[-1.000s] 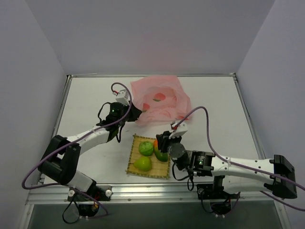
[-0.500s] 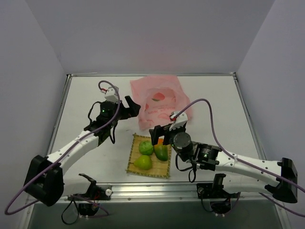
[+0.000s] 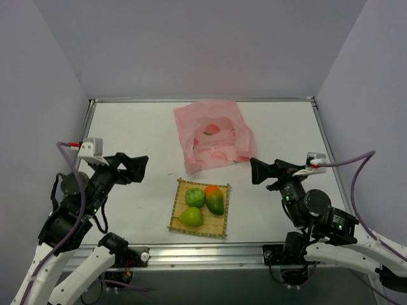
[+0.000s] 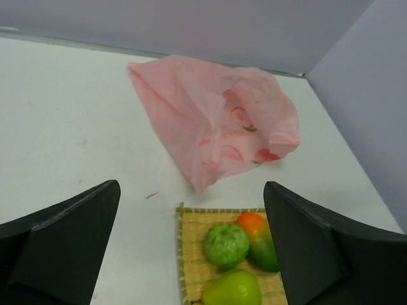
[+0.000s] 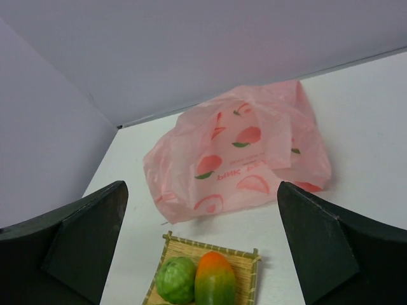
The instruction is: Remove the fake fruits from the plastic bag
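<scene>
The pink plastic bag (image 3: pixel 213 136) lies crumpled at the back middle of the table, apart from both arms. All three fake fruits rest on a yellow bamboo mat (image 3: pixel 217 223) in front of it: a round green one (image 3: pixel 194 197), a green-and-orange mango (image 3: pixel 215 199) and a yellow-green pear (image 3: pixel 190 217). My left gripper (image 3: pixel 140 169) hangs open and empty well left of the mat. My right gripper (image 3: pixel 256 171) hangs open and empty to the mat's right. The left wrist view shows the bag (image 4: pixel 216 121) and the fruits (image 4: pixel 226 244) between the fingers, far off. The right wrist view shows the bag (image 5: pixel 245 155) and the mango (image 5: pixel 214 279).
A metal rail (image 3: pixel 203 253) runs along the table's near edge, with both arm bases bolted to it. Pale walls close the table at the back and both sides. Purple cables loop off each arm.
Both arms drew back from the bag and the mat toward the near corners. The left gripper let go of the bag, the right gripper left the mango on the mat, and both opened wide.
</scene>
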Robot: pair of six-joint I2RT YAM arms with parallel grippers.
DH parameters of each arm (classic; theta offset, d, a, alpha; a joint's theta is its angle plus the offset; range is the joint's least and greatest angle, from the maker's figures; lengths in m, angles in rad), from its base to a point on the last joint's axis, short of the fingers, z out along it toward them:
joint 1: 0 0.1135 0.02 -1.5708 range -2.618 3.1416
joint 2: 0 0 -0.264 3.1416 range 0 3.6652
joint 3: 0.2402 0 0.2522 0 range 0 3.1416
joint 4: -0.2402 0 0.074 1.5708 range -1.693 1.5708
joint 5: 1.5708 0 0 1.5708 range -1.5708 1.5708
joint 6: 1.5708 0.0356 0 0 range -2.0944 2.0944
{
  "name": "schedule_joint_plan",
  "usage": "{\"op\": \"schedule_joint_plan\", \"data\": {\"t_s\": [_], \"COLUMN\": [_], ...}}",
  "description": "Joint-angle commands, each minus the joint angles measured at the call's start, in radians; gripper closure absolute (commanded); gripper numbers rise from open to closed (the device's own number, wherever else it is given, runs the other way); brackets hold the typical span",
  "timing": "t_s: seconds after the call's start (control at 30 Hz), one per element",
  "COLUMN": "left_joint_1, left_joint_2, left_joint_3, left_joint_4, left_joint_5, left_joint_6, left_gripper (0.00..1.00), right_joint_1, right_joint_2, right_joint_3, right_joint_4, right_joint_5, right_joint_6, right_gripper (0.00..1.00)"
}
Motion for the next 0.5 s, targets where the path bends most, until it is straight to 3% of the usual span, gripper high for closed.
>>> {"op": "schedule_joint_plan", "data": {"t_s": [0.0, 0.1, 0.2, 0.47], "left_joint_1": [0.007, 0.008, 0.007, 0.008], "left_joint_2": [-0.088, -0.177, -0.214, -0.129], "left_joint_3": [0.017, -0.03, -0.079, -0.064], "left_joint_4": [-0.315, -0.331, -0.273, -0.228], "left_joint_5": [-0.104, -0.133, -0.049, -0.009], "left_joint_6": [0.087, 0.082, 0.078, 0.09], "left_gripper": [0.06, 0.06, 0.06, 0.06], "right_joint_1": [-0.007, -0.005, -0.007, -0.005], "right_joint_2": [-0.086, -0.128, -0.14, -0.07], "right_joint_3": [-0.059, -0.099, -0.121, -0.118], "right_joint_4": [-0.088, -0.09, -0.09, -0.09], "right_joint_5": [0.143, 0.158, 0.184, 0.198], "right_joint_6": [0.047, 0.08, 0.127, 0.142], "right_gripper": [0.0, 0.0, 0.0, 0.0]}}
